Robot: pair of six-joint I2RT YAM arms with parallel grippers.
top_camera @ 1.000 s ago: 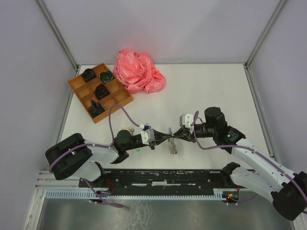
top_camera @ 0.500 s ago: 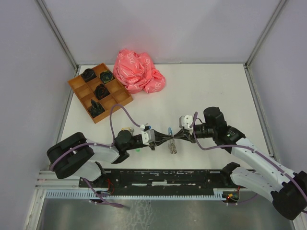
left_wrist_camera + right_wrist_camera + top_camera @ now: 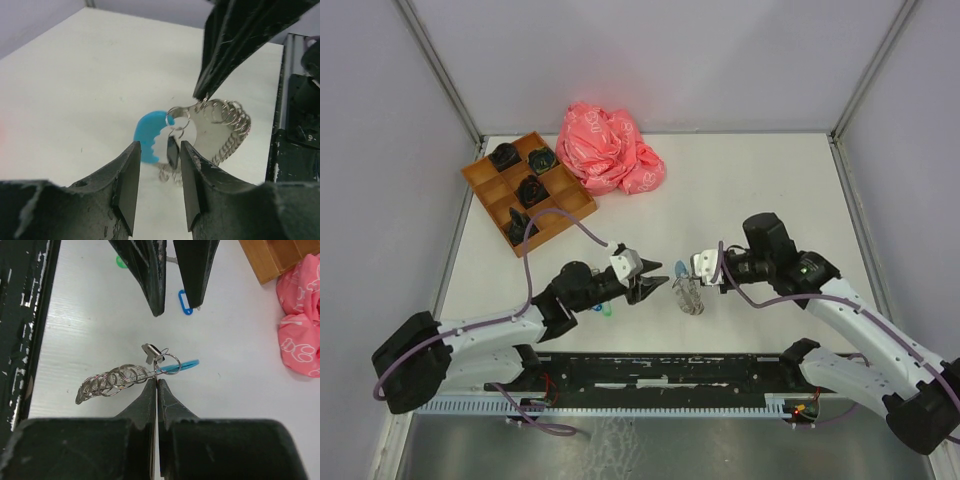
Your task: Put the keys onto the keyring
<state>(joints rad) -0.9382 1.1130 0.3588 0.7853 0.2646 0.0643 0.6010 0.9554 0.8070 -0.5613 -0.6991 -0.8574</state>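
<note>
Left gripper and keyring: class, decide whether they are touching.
Apart. The right wrist view shows table between the open left gripper and the keyring, which the right gripper pinches.

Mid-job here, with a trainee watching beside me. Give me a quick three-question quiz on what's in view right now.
1. True or false: the left gripper is shut on the keyring.
2. What holds the keyring off the table? A: left gripper. B: right gripper. C: nothing, it lies flat.
3. What colour is the crumpled bag beside the wooden tray?

Key: 1 false, its fingers are open. 2 B. 3 pink.
</note>
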